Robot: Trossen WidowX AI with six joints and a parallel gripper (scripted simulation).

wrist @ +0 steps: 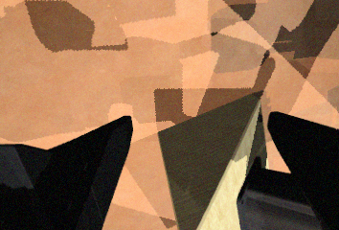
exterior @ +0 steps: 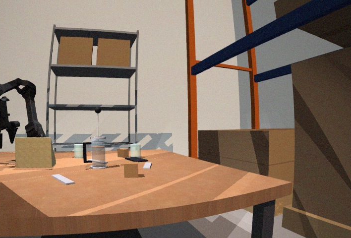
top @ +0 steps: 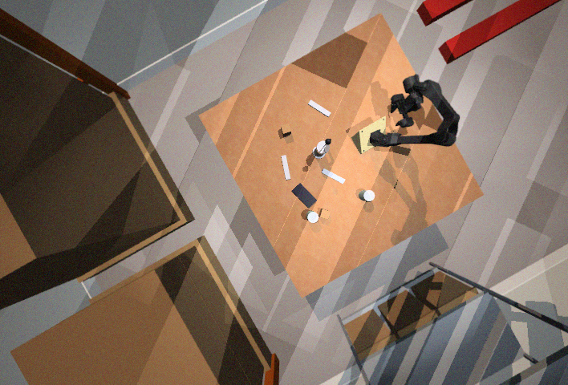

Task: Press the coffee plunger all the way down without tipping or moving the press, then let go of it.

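The coffee press (top: pixel 320 149) (exterior: pixel 98 152) is a clear glass cylinder with a black handle, standing upright near the middle of the wooden table (top: pixel 339 253) (exterior: pixel 153 196). Its plunger knob (top: pixel 327 141) (exterior: pixel 97 110) is a small black ball on a thin rod, raised high above the lid. My gripper (top: pixel 398 115) (exterior: pixel 4 137) (wrist: pixel 199 121) is open and empty. It hangs in the air far from the press, beside the arm's base, above the corner of a yellowish box (top: pixel 369 131) (exterior: pixel 34 152) (wrist: pixel 211 168). The press does not show in the wrist view.
Around the press lie three flat white strips (top: pixel 318 107) (top: pixel 286 167) (top: pixel 333 176), a dark slab (top: pixel 303 195) (exterior: pixel 136 159), two small brown cubes (top: pixel 286 131) (exterior: pixel 130 170) and two white cups (top: pixel 367 195) (top: pixel 312 216). Shelving and large boxes surround the table.
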